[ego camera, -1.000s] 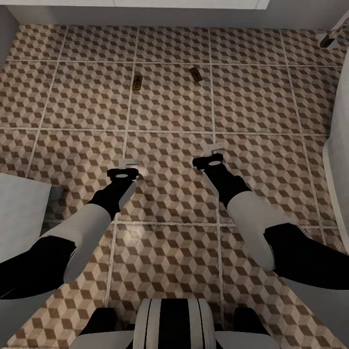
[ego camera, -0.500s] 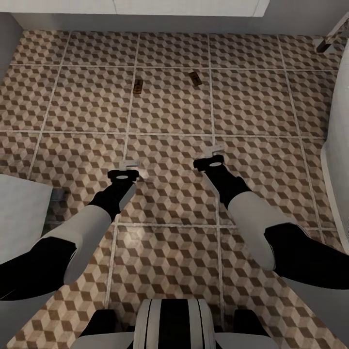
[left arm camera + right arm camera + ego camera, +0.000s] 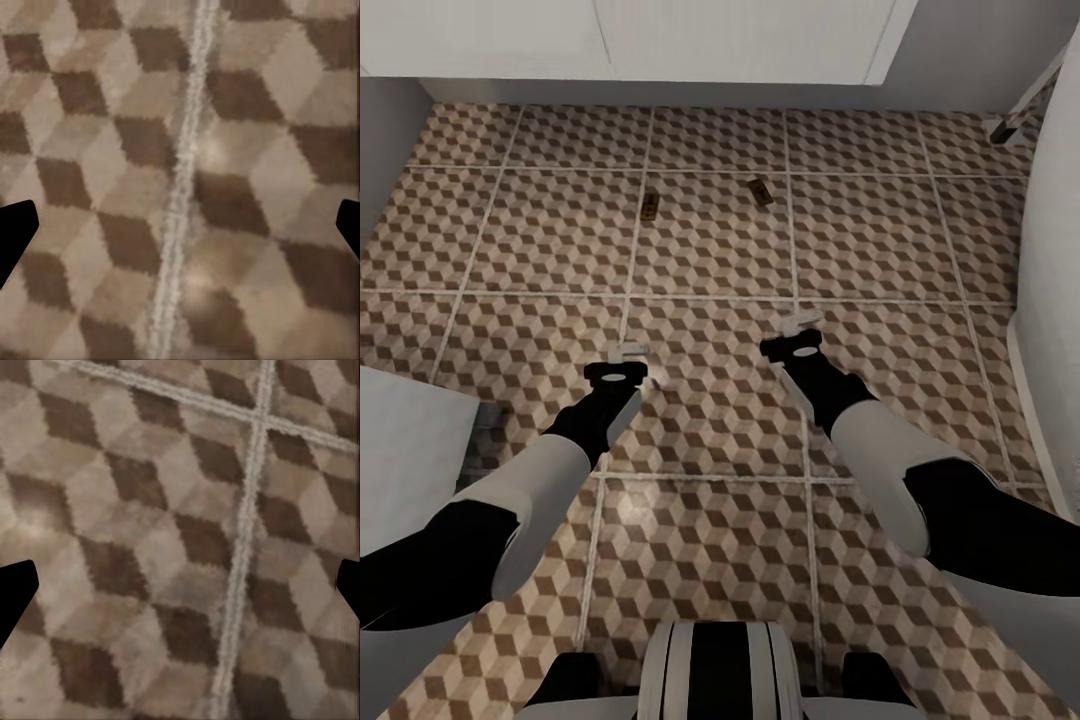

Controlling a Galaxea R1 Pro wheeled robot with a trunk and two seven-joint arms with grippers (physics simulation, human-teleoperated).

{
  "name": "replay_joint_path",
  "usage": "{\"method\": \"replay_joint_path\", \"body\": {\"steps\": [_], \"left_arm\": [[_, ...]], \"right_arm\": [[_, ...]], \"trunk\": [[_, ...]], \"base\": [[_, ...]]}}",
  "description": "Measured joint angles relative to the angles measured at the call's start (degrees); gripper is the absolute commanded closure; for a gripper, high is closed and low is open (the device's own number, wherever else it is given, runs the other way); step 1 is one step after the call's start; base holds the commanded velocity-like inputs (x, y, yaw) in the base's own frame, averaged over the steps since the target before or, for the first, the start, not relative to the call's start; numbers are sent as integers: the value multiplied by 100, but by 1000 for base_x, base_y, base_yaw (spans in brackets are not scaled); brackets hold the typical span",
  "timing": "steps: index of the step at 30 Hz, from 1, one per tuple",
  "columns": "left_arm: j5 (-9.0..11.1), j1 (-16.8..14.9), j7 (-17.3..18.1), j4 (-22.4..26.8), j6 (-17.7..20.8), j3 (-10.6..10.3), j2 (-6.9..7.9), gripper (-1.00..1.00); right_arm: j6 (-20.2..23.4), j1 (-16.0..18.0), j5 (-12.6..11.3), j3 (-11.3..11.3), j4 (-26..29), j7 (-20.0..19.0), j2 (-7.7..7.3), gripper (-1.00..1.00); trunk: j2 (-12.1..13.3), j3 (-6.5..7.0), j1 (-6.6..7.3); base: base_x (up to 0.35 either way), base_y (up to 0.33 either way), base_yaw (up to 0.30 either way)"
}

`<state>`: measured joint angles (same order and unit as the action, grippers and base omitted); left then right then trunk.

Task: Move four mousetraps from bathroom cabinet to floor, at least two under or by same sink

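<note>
- head view: two mousetraps (image 3: 650,205) lie flat on the bathroom floor (image 3: 880,240), well ahead of the robot. one is to the left, the other (image 3: 761,191) a little to its right and slightly farther off. they sit near the foot of a white vanity (image 3: 660,40) along the far wall, which i take to be the sink unit, though no basin shows.
- both arms reach forward and down over bare tiles. the left gripper (image 3: 626,352) and the right gripper (image 3: 798,325) hang above the floor, well short of the traps and apart from each other. neither has anything in it.
- a white fixture edge (image 3: 1050,300) runs down the right side, and a pale grey block (image 3: 400,440) sits near left.
- left wrist view: cube-pattern tile and a grout line lie straight below. the dark fingers (image 3: 15,232) stand at the two far edges of the picture, spread wide, nothing between them.
- right wrist view: tile again, with a grout crossing. the fingers (image 3: 15,589) are likewise spread wide and hold nothing.
- my reading: two traps are already down by the vanity, so about half the job is done. the next move calls for turning away to the cabinet for the other two, then setting them on this same floor.
</note>
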<state>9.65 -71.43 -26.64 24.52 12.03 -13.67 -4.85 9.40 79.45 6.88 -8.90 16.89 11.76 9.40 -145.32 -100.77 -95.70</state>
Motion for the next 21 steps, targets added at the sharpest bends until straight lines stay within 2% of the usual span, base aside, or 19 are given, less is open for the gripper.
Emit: {"method": "replay_joint_path", "body": {"steps": [11,21], "left_arm": [[0,278,10,0,-19,0,-4,-100],[1,511,16,0,-30,0,1,-100]], "right_arm": [[-343,0,0,0,-356,-5,-8,-100],[-823,-8,0,-19,-922,-4,-10,-100]], "trunk": [[15,244,28],[28,465,54]], "base": [[0,0,0],[0,0,0]]}}
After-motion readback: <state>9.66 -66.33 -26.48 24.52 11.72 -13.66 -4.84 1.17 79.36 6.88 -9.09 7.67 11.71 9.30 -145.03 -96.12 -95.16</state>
